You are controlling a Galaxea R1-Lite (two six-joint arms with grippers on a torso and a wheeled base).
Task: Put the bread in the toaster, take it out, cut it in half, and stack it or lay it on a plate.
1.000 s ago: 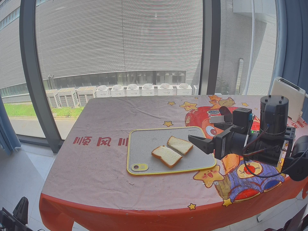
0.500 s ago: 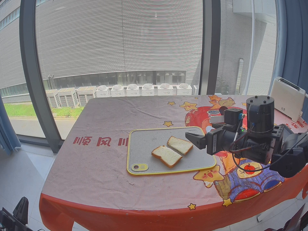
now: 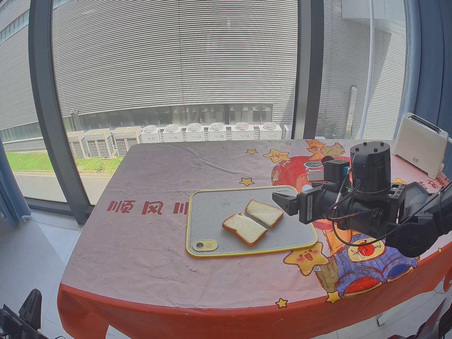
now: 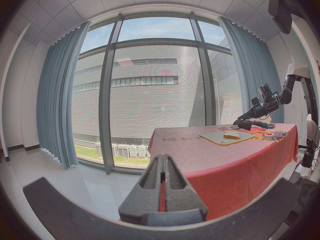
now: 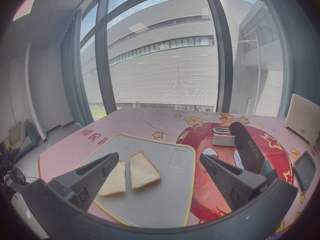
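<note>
Where right gripper [image 5: 159, 156] gapes, knife [image 5: 245, 144] lies half hidden.

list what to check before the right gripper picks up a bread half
1. Bread cut: ok, two halves lie flat, side by side, on the board.
2. Right gripper open: ok.
3. Right gripper over a half: not ok, it hangs at the board's right edge.
4. Knife off the board: ok, it lies on the cloth.
5. Left gripper out of the way: ok, shut, away from the table.
6. Plate ready: cannot tell.
</note>
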